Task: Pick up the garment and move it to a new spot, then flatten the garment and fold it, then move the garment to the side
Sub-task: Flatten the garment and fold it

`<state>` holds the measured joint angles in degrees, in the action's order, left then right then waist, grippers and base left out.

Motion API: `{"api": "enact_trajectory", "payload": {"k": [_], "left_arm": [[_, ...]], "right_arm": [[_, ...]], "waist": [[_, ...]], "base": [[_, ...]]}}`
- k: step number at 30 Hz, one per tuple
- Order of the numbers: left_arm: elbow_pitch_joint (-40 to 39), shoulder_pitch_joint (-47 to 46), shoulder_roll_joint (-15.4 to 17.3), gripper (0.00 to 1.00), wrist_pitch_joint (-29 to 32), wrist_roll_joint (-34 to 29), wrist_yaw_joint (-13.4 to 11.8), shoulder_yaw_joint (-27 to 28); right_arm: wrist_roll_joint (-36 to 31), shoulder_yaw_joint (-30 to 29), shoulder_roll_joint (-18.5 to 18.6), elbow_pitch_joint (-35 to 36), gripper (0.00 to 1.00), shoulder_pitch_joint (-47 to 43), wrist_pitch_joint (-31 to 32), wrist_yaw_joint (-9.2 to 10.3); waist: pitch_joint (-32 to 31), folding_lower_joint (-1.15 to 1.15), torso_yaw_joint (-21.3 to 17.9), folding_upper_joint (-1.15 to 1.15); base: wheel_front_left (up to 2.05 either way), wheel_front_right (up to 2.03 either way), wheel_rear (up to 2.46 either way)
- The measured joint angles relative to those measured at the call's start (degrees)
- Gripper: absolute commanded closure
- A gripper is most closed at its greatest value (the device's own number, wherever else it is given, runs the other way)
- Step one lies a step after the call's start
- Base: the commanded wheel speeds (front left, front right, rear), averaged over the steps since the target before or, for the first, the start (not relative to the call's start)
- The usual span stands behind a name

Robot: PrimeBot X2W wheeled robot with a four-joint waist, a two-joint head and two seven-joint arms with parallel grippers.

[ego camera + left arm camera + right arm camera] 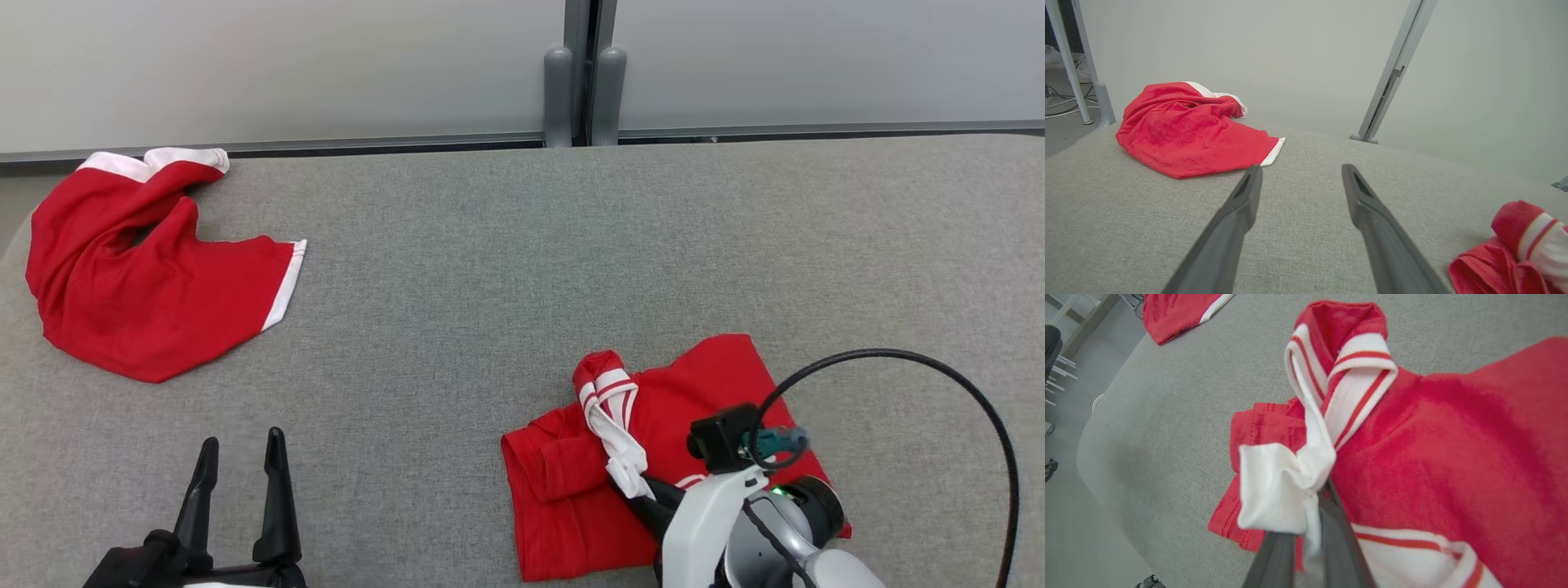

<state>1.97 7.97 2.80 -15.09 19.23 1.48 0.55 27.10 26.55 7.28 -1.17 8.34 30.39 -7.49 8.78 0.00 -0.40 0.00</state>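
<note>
A crumpled red garment [653, 457] with white, red-striped trim lies at the front right of the grey table [490, 286]. My right gripper [645, 494] is shut on its white collar strip [1290, 473], which bunches around the fingers [1339, 535]. The same garment [1515, 253] shows at the lower right of the left wrist view. My left gripper [241, 457] stands open at the front left above bare table, its fingers [1229, 228] apart with nothing between them.
A second red garment [139, 269] with white trim lies crumpled at the table's back left corner, also seen as a red heap [1184, 126]. Grey posts [584, 90] and a pale wall stand behind the table. A black cable [939, 384] loops over my right wrist.
</note>
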Motion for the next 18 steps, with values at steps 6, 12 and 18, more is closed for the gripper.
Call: {"api": "enact_trajectory", "payload": {"k": [6,12,18], "left_arm": [[0.4,0.1,0.0,0.00,0.0,-0.1,-0.1,-1.3],[0.4,0.2,0.0,0.00,0.0,-0.3,-0.3,-1.9],[0.4,0.4,0.0,0.00,0.0,-0.3,-0.5,-1.9]], "right_arm": [[-0.5,0.9,-3.6,-7.3,1.00,3.0,-5.9,0.00],[0.6,2.5,-4.2,-11.5,1.00,5.4,-8.1,0.01],[3.7,5.3,-4.4,-12.4,1.00,5.9,-9.9,0.01]], "waist": [[-0.5,0.00,0.6,0.00],[-0.9,0.00,1.5,0.00],[-1.1,0.00,2.1,0.00]], "base": [[0.00,0.00,0.00],[0.00,0.00,0.00],[0.00,0.00,0.00]]}}
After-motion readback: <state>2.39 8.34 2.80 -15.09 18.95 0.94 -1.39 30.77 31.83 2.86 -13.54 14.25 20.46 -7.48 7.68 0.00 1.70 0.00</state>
